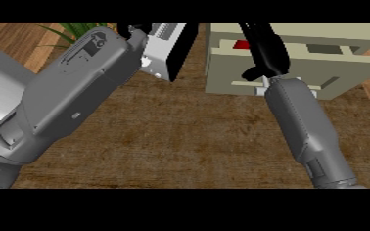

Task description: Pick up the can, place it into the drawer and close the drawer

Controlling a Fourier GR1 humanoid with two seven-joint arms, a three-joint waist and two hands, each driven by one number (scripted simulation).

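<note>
You can see the can (242,44) only as a small red patch inside the open top of the cream drawer (318,54), and it sits just to the left of your right hand's fingers (262,41) — most of it is hidden behind them, so its shape and label cannot be made out. The drawer is a pale, boxy unit at the upper right, with slots and cut-outs in its front panel; it stands on a brown, wood-grained counter (188,137) that fills the middle and lower part of the view.

Your right hand (266,54) is black and reaches up from its grey forearm (311,127) over the drawer's front wall and into the opening. Its fingers run long and close together toward the far edge, fairly straight rather than curled, and the thumb juts out to the left lower down. Whether the fingertips touch the can you cannot tell.

Left of those fingers, across a strip of bare counter, stands a white appliance with a black side (168,49). Your left forearm (72,93) — large and grey — covers much of it, and only a bit of the left hand (133,29) shows at the top; you cannot tell how its fingers are set. Green plant leaves (76,29) peek out beyond that arm.
</note>
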